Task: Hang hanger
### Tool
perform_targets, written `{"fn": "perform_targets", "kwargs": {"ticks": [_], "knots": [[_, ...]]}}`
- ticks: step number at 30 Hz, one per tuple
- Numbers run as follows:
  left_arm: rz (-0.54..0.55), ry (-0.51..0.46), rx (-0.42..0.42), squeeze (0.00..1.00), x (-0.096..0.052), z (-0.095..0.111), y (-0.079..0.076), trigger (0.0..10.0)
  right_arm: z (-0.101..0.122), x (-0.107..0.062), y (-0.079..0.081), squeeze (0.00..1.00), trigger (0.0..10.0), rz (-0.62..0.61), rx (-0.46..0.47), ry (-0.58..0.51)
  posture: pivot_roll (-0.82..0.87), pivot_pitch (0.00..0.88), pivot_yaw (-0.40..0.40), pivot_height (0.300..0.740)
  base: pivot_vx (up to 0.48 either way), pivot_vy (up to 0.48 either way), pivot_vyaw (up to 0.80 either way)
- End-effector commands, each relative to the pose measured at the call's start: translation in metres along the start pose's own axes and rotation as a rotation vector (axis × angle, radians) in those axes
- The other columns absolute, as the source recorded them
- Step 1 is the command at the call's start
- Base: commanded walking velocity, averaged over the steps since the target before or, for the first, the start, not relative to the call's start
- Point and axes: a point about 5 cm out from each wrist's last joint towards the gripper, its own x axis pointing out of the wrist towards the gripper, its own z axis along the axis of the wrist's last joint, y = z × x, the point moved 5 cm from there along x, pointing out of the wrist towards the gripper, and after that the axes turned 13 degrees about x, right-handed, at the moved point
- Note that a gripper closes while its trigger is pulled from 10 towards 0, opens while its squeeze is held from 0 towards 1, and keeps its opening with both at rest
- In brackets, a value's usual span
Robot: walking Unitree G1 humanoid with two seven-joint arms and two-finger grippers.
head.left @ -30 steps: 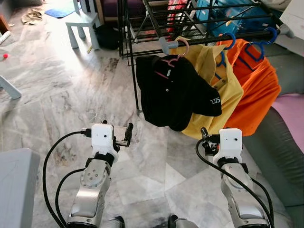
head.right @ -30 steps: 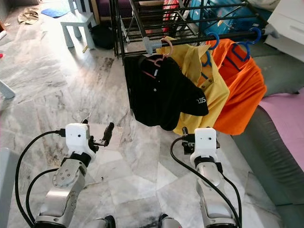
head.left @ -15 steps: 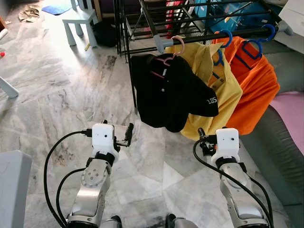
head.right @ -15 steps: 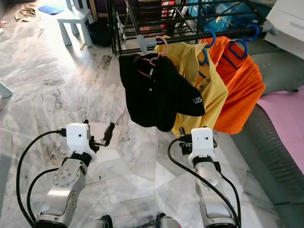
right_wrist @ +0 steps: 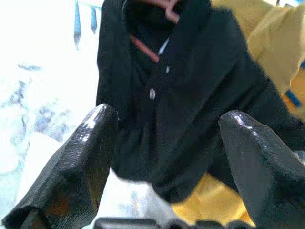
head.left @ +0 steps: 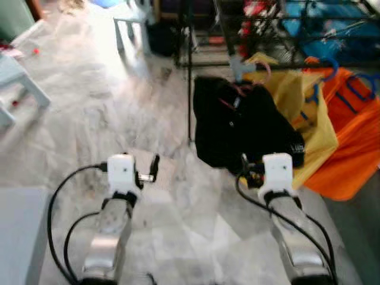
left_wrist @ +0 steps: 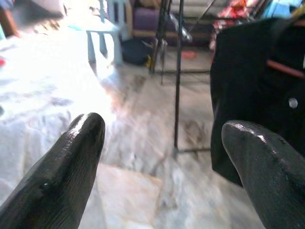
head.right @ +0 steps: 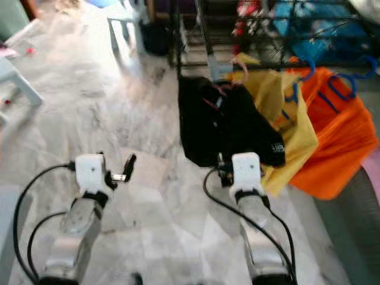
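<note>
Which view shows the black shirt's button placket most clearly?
The right wrist view: the black shirt faces the camera, with buttons and collar visible. The left wrist view catches one edge and a button; both eye views show it whole but blurred.

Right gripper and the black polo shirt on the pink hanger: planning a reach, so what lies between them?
Nothing: the right wrist view shows open air between the right gripper and the black polo shirt.

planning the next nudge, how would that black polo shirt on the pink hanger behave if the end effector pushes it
The black polo shirt looks soft and floppy: it sags in folds, so it would likely give and bunch. It hangs from a single pink hanger hook on the rack rail, so it probably swings or slides rather than resists.
</note>
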Motion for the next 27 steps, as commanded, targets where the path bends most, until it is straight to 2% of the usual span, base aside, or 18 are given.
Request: {"fn": "perform_targets", "kwargs": {"ticks": [1, 16, 18, 22, 27], "knots": [[-0.036, 0.018, -0.014, 0.00, -0.001, -0.005, -0.012, 10.0, -0.011, -0.004, -0.013, 0.00, 10.0, -0.030, -0.009, 0.037, -0.05, 0.188, -0.043, 0.740, 0.424, 0.000, 0.00], [-0.043, 0.034, -0.016, 0.00, -0.004, -0.009, -0.015, 10.0, -0.005, -0.005, -0.013, 0.00, 10.0, -0.037, -0.057, 0.005, -0.06, 0.207, -0.044, 0.740, 0.353, 0.000, 0.00], [-0.044, 0.037, -0.013, 0.00, -0.004, -0.010, -0.015, 10.0, -0.002, -0.004, -0.012, 0.00, 10.0, -0.025, -0.092, -0.011, -0.06, 0.209, -0.044, 0.740, 0.313, 0.000, 0.00], [-0.035, 0.050, -0.010, 0.00, -0.004, -0.012, -0.014, 10.0, 0.011, -0.004, 0.004, 0.00, 10.0, 0.054, -0.234, -0.087, -0.06, 0.209, -0.044, 0.740, 0.283, 0.000, 0.00], [-0.050, 0.047, -0.025, 0.00, -0.005, -0.013, -0.018, 10.0, 0.018, -0.005, 0.014, 0.00, 10.0, 0.091, -0.242, -0.114, -0.07, 0.212, -0.047, 0.740, 0.000, 0.000, 0.00]]}}
